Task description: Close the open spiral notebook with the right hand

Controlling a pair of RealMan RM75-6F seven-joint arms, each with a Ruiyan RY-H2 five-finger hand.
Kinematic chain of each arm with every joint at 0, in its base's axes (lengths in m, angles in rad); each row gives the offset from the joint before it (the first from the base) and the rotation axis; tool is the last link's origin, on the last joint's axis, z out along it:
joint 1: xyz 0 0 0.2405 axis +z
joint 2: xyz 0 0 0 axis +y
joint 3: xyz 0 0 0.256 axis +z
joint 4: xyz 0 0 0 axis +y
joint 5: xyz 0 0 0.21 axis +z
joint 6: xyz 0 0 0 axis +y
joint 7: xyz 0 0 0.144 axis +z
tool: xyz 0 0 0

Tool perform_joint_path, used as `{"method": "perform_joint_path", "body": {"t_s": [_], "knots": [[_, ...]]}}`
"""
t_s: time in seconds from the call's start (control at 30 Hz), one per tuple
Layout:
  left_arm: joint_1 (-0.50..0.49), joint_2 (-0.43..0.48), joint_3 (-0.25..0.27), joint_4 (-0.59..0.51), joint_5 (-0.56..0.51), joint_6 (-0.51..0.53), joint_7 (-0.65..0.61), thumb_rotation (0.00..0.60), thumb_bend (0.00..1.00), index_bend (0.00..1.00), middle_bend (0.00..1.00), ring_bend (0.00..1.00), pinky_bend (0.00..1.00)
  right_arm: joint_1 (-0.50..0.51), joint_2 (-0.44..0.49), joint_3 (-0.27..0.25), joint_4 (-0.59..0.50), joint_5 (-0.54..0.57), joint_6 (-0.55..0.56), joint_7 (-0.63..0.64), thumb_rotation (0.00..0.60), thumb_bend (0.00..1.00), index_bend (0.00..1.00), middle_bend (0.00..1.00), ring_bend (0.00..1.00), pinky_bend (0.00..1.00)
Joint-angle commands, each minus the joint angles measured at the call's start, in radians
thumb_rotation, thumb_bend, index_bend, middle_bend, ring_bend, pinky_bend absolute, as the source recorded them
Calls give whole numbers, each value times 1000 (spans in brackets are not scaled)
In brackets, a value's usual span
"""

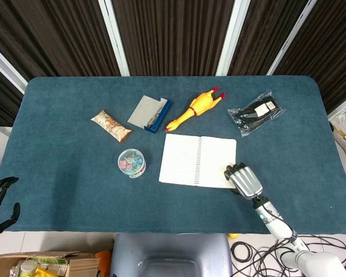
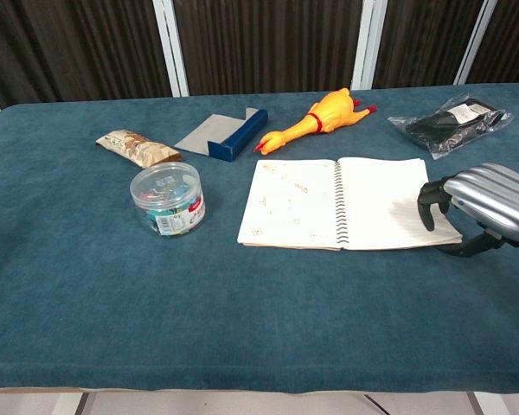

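Observation:
The open spiral notebook (image 1: 197, 160) (image 2: 346, 203) lies flat near the table's middle, white pages up, with its wire spine running down the centre. My right hand (image 1: 244, 179) (image 2: 484, 203) rests at the notebook's near right corner, palm down. Its dark fingertips (image 2: 427, 201) curl down over the right page's outer edge, and the thumb reaches along the table just under that corner. Nothing is lifted or held. My left hand (image 1: 0, 205) hangs off the table's left front corner, fingers apart and holding nothing; the chest view does not show it.
A yellow rubber chicken (image 1: 195, 108) (image 2: 316, 119) lies just behind the notebook. A round clear tub of clips (image 1: 131, 163) (image 2: 166, 197) stands to the notebook's left. Farther back are a snack bar (image 1: 111, 126), a blue-grey case (image 1: 150, 112) and a bagged black item (image 1: 255, 112).

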Motion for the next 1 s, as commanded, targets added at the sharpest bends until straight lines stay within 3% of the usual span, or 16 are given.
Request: {"method": "perform_joint_path", "body": {"t_s": [0.03,0.63,0.77,1.0], "knots": [[0,0,0,1,0,0,0,600,519,214,191,160,382,0,-1,-1,1,-1,1,4,600,298,580,438,441,481],[-4,0,-2,-1,2,-3,-4,600,519,214,191,160,383,8,-8,17,28,8,17,-27,600,310,572,438,433,481],[-7,-1,-2,1,1,-10,-4,600,519,214,192,160,382,13,1,18,28,9,8,-58,600,310,500,424,363,465],[-7,0,-1,0,3,-8,-5,600,520,214,192,161,383,31,39,40,-46,34,-37,-131,600,310,384,305,233,390]]}}
